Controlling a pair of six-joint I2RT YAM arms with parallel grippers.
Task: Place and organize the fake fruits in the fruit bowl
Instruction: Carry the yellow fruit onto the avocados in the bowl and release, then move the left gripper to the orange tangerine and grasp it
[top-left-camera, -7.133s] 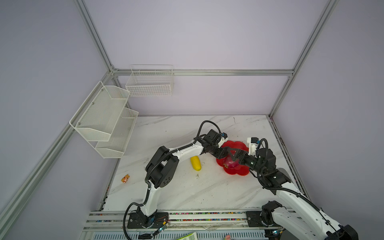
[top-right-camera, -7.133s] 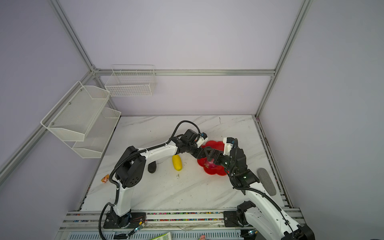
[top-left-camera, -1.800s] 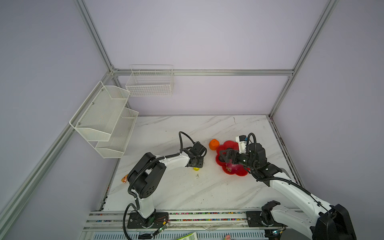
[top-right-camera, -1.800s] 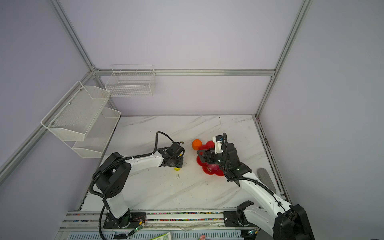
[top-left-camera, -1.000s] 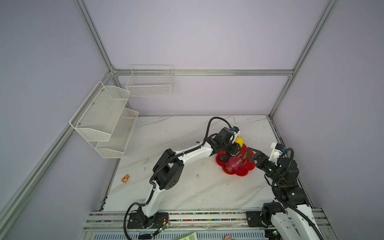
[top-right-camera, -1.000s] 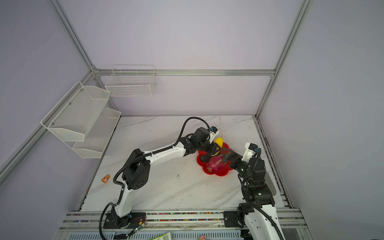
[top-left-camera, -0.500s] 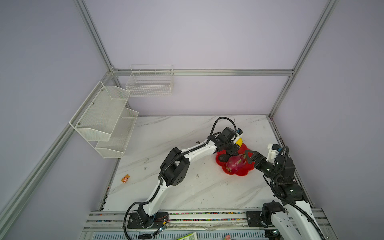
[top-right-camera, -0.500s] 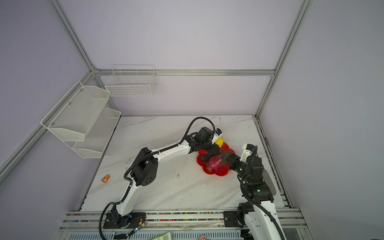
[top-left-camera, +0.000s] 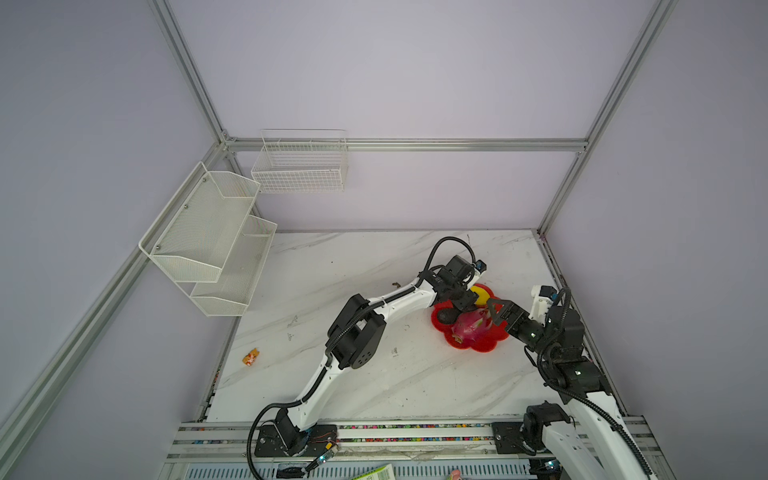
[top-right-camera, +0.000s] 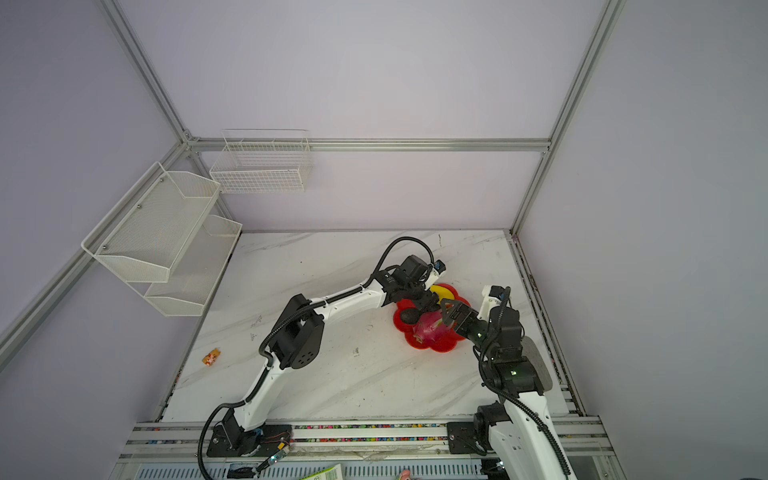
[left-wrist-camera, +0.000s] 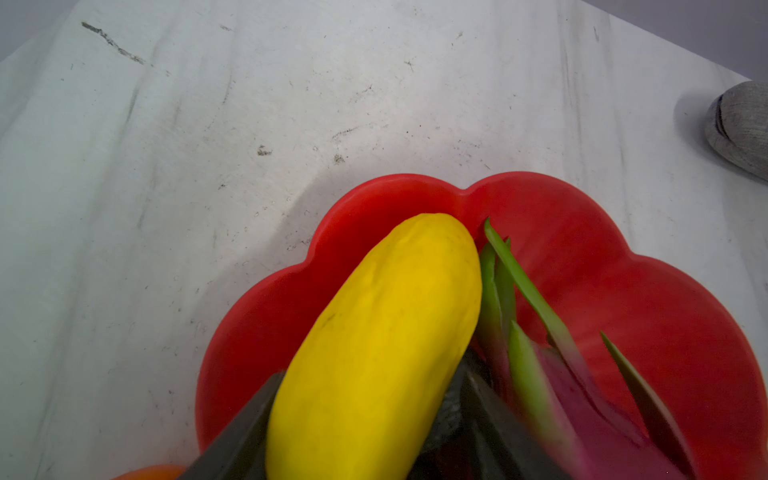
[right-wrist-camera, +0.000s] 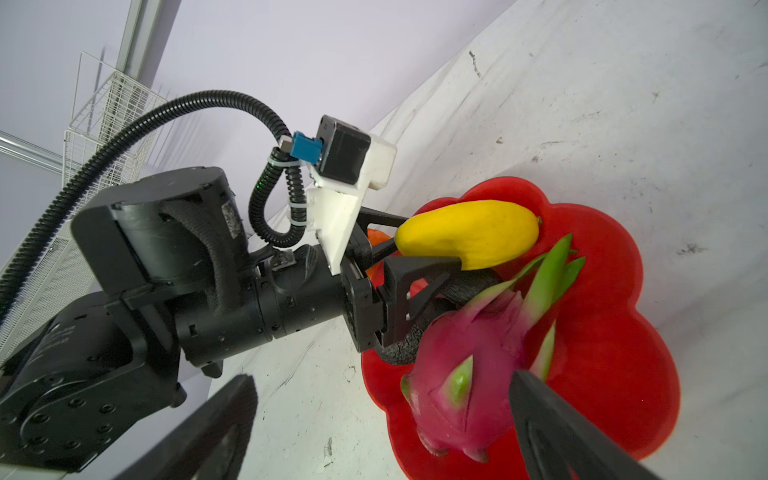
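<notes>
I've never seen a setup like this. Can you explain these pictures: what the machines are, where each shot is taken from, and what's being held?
These are two robot arms mounted at the front of a white marble table, each ending in a two-fingered gripper. Two pictures look down from overhead; the two close-ups come from cameras on the arms' wrists. In the red flower-shaped bowl sit a pink dragon fruit and a dark oval fruit. The left gripper has a yellow oblong fruit between its jaws, over the bowl; whether it pinches it is unclear. The right gripper is open beside the dragon fruit, holding nothing. A small orange toy lies near the table's left edge, and white wire baskets hang on the walls.
</notes>
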